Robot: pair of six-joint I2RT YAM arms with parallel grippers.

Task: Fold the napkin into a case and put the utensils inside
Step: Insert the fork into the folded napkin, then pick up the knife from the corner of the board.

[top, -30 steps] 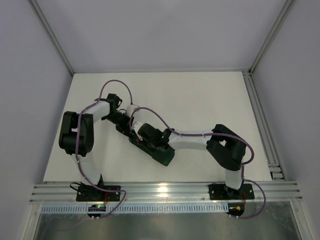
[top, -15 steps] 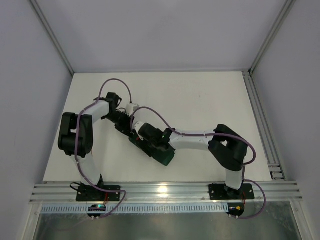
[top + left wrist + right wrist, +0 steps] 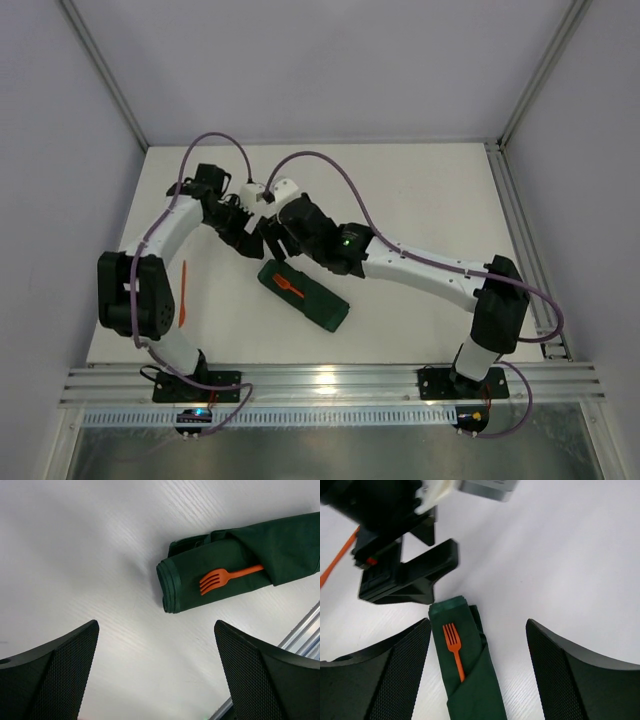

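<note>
I am holding my left pincer (image 3: 156, 630) and right pincer (image 3: 478, 625) spread apart, gripping nothing, presumably so the fold stays put. The case (image 3: 200, 560) is lying toward the worktop's (image 3: 420, 200) near edge with the fork (image 3: 227, 575) pocketed, tines out. The other utensil (image 3: 183, 295) is lying loose by the left edge, likely next.

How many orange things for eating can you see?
2. The fork lies tucked into the green case, tines sticking out. The other orange utensil lies on the table, left of the case. More could be hidden inside the case.
</note>
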